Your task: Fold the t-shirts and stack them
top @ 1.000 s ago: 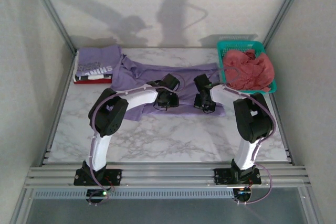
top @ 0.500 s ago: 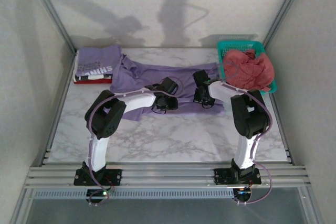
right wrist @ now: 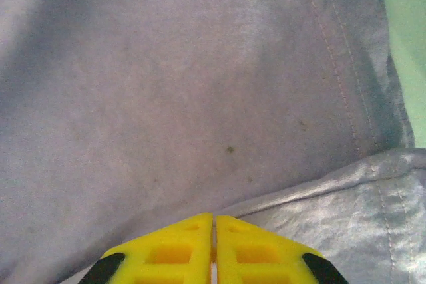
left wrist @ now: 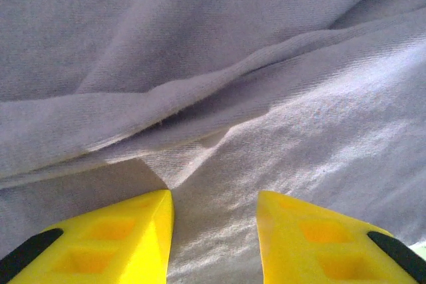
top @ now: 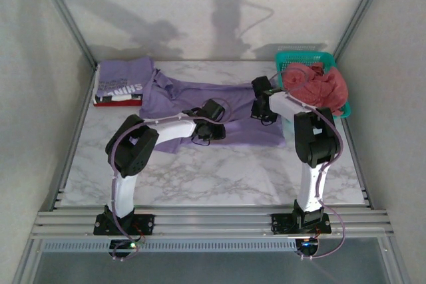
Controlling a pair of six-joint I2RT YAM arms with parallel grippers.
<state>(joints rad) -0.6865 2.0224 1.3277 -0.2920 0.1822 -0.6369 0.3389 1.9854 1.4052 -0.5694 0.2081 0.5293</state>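
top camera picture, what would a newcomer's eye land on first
The lavender t-shirt sprawled across the middle of the marble table, with the left pincer open over it and the right pincer shut. Next, the teal basket at the far right heaped with a coral-pink shirt, and the folded stack at the far left.

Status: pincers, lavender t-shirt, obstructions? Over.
Left pincer open over plain lavender t-shirt. Right pincer shut at its hem, grip unclear. Teal plastic mesh basket close beside it.
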